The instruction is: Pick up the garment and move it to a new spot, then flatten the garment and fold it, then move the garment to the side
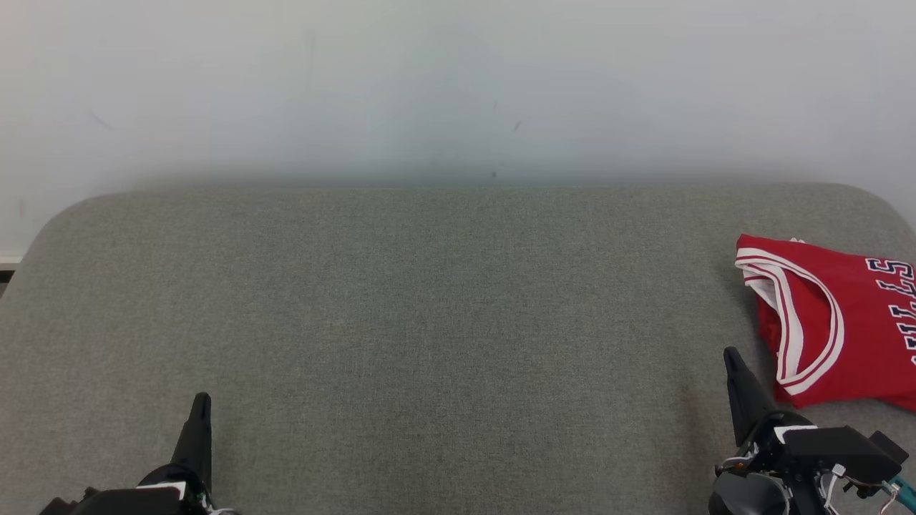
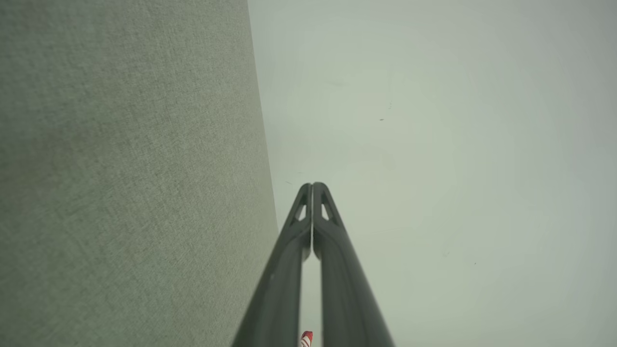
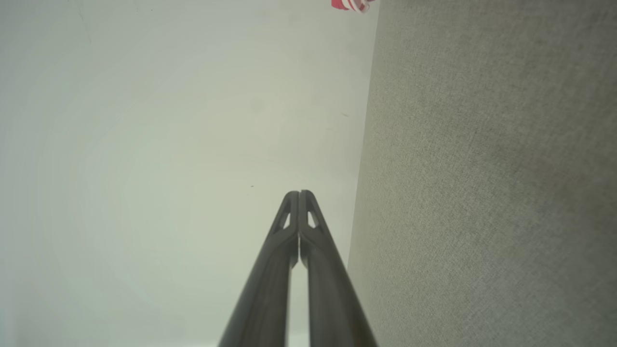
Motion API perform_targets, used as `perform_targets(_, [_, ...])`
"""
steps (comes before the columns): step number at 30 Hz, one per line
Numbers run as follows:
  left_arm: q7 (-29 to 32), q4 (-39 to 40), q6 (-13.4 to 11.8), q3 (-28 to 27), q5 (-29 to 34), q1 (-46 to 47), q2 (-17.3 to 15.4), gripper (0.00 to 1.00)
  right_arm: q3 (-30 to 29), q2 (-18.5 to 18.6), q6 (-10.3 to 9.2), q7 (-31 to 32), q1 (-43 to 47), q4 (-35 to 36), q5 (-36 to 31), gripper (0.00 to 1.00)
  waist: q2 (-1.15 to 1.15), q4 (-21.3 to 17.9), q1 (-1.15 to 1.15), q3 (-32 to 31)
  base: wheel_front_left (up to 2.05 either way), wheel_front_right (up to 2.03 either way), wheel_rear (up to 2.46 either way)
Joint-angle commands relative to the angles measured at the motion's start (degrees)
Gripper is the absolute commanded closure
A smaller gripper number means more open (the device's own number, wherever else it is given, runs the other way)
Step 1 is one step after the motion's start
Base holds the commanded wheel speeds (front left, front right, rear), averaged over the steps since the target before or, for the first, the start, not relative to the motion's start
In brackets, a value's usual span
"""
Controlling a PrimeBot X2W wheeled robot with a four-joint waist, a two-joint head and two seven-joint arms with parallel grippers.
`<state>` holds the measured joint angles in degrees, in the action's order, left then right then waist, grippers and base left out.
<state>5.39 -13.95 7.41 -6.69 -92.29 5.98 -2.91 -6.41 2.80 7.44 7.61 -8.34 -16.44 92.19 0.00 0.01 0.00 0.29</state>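
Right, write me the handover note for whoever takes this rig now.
Left hand: shut, empty, low at the near left of the grey table.
Right hand: shut, empty, at the near right, beside the garment but apart from it.
Garment: red jersey lying at the table's right side, partly cut off by the head view's edge.
Done: it looks folded and set aside.
Left: probably nothing; check the part of the fold that is out of view.

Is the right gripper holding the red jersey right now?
No: the right gripper has its jaws shut on nothing, and the red jersey lies on the grey surface beside it.
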Motion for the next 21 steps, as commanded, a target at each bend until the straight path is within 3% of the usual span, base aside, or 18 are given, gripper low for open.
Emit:
perform_targets(1, [0.13,0.18,0.14,-0.17,-0.25,0.23,0.08,1.00,-0.05,0.15,0.08,0.20,-0.61,0.00,0.01,1.00,0.00,0.00,0.00,0.00,0.00,0.00,0.00])
perform_targets(21, [0.12,0.18,0.14,-0.16,-0.25,0.23,0.08,1.00,-0.05,0.15,0.08,0.19,-0.61,0.01,0.01,1.00,0.00,0.00,0.00,0.00,0.00,0.00,0.00])
